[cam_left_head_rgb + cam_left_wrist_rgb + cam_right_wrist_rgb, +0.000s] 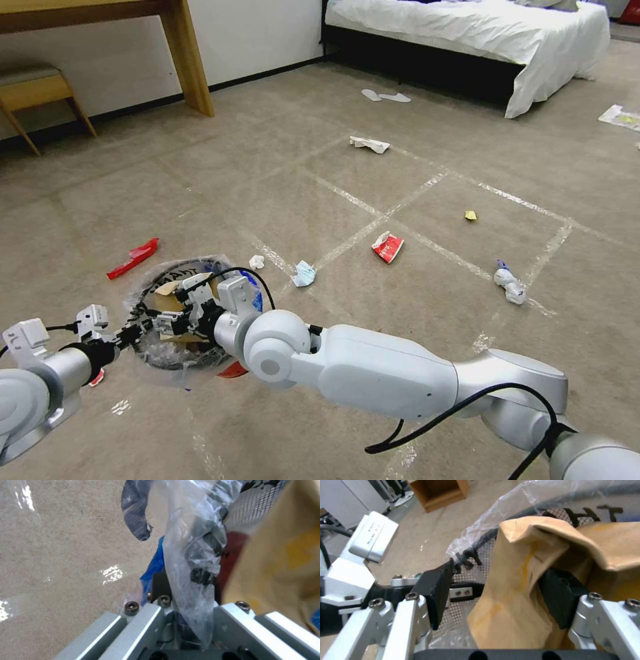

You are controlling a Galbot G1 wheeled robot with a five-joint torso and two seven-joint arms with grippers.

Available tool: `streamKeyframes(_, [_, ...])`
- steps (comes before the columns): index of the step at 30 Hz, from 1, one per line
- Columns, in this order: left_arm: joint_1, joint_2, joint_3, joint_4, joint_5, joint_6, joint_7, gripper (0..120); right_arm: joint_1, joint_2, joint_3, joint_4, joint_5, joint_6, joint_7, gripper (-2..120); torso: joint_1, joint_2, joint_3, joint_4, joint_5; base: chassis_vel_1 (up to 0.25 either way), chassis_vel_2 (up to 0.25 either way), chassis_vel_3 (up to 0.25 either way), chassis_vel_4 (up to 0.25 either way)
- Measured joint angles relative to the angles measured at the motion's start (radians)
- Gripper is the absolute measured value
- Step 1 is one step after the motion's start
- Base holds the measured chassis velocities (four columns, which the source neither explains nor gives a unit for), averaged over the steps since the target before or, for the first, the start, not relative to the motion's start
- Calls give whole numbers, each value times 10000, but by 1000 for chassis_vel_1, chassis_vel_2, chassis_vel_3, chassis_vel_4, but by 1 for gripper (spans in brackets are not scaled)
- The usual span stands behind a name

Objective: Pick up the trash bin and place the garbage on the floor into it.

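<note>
Left gripper (143, 328) pinches the rim of the trash bin (175, 360), bag plastic caught between its fingers (156, 615); bin body mostly hidden behind both arms. Right gripper (183, 310) sits over the bin mouth, fingers (436, 590) spread either side of the brown paper bag (520, 585) inside, not pressing it. Bag's lower end cut off from sight. On the floor (280, 173): red wrapper (133, 258) just beside the bin, small tissue (257, 262), light-blue mask (304, 273), red-white wrapper (387, 247), yellow scrap (471, 215), plastic bottle (509, 283), white tissue (369, 143) farther off. Red piece (233, 371) under the right arm, half hidden, cannot tell what.
</note>
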Motion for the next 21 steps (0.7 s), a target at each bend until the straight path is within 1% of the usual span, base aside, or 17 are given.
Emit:
streamKeyframes(5, [-12,2,-9,11,1,0,7,0,77,69,-94,-123,22,-130,103,62,0,0,0,0,0,0,0,0,0])
streamKeyframes(8, [-52,-1,-16,48,1,0,11,0,147,157,-138,-203,166,-518,441,62,0,0,0,0,0,0,0,0,0])
streamKeyframes(9, [-52,-1,-16,48,1,0,11,0,147,157,-138,-203,166,-518,441,62,0,0,0,0,0,0,0,0,0])
streamKeyframes(12, [-90,-30,-4,53,-1,0,12,0,158,223,-186,-270,286,-887,879,62,0,0,0,0,0,0,0,0,0])
streamKeyframes(19, [-96,-37,-12,76,-7,0,30,0,172,239,-326,-349,379,-1203,1310,61,0,0,0,0,0,0,0,0,0])
streamKeyframes(21, [-99,-34,-15,102,-12,2,42,0,184,245,-327,-289,530,-1450,1553,61,0,-1,0,0,0,0,0,0,0])
